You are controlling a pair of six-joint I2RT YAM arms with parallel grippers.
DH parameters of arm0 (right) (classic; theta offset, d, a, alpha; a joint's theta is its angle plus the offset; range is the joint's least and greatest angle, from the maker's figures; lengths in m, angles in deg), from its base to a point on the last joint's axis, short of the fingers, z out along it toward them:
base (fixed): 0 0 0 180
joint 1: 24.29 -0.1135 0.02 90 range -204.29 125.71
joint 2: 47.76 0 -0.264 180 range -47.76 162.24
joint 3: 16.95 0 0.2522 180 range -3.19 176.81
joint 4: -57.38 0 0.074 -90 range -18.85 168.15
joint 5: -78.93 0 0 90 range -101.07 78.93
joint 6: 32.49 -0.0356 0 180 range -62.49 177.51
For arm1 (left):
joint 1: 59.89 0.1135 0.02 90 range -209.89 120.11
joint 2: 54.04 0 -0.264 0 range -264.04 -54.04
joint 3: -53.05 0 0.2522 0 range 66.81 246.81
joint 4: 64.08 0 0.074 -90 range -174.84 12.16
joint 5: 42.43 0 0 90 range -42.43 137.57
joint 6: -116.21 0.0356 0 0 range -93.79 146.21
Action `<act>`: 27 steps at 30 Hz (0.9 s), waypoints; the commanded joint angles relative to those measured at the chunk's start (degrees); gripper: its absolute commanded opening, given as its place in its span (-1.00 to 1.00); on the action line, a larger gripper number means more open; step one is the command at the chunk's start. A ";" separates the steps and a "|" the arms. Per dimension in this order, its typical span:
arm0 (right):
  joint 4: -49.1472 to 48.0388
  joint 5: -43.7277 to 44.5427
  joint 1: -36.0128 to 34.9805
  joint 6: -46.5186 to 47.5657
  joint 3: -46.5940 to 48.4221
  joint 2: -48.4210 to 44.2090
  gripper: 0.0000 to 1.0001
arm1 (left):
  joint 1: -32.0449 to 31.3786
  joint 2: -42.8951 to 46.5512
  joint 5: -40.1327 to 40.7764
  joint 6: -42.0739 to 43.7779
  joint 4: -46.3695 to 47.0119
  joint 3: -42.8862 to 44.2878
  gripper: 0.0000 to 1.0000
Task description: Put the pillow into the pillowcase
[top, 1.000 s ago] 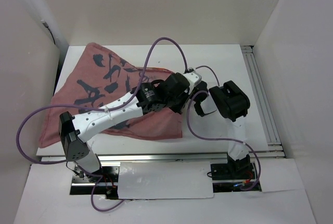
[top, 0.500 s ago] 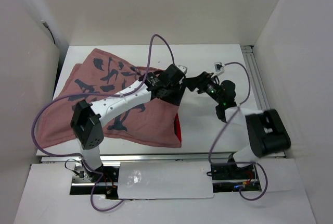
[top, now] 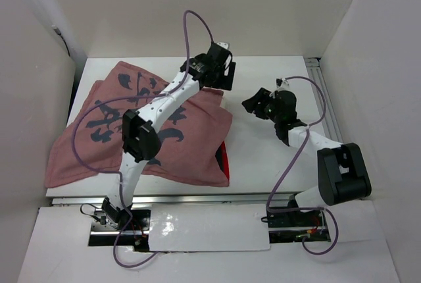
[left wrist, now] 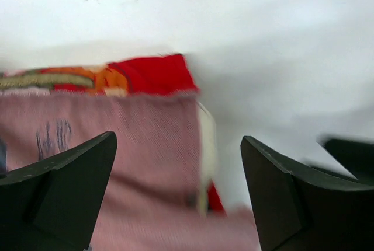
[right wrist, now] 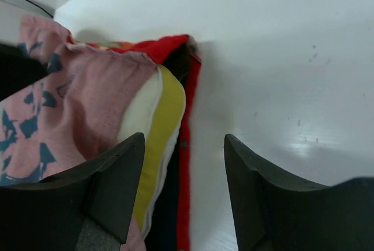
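Note:
The pillowcase [top: 131, 131] lies faded pink side up over the left half of the table, with its red printed side showing at the right edge [top: 225, 161]. No pillow shows inside it; only its cream and yellow print [right wrist: 166, 122] shows at the opening, and a cream strip [left wrist: 205, 140] in the left wrist view. My left gripper [top: 227, 76] hangs open over the pillowcase's far right corner [left wrist: 146, 76], holding nothing. My right gripper [top: 253, 104] is open just right of the opening, with bare table between its fingers [right wrist: 184, 137].
White walls [top: 368, 46] enclose the table on three sides. A metal rail [top: 329, 118] runs along the right edge. The left arm [top: 164, 102] and its purple cable [top: 187, 33] stretch across the pillowcase. Bare tabletop [top: 263, 158] lies right of the cloth.
The left arm swung from the pillowcase's right side to its far corner and its gripper opened. The right arm moved right, away from the opening. The cloth now lies flatter.

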 commanded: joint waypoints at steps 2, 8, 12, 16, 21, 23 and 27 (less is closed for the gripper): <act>1.93 -0.14 0.06 2.07 3.12 0.80 0.24 | 1.59 -9.32 1.63 5.30 4.51 2.07 1.00; -3.67 -3.39 -3.27 5.57 0.93 0.89 0.19 | 0.27 -11.18 4.45 7.85 15.87 -1.01 1.00; -2.04 -3.92 -8.11 7.78 2.32 2.47 0.19 | 0.88 -10.56 1.11 6.54 20.54 -2.78 0.96; -0.36 -1.21 -8.11 7.78 1.72 0.28 0.14 | 0.88 -11.70 1.73 7.50 19.31 -2.78 0.41; 3.15 1.00 -8.11 9.79 1.19 -4.91 0.08 | 0.88 -11.18 1.37 8.03 19.93 -6.65 -1.00; 3.78 1.00 -8.11 9.80 0.58 -5.61 0.08 | 0.36 -10.48 0.51 8.81 19.93 -6.12 -1.00; 6.58 -0.41 -9.26 12.16 0.05 -6.23 0.08 | -1.74 -5.92 -3.01 9.35 22.38 -9.97 -1.00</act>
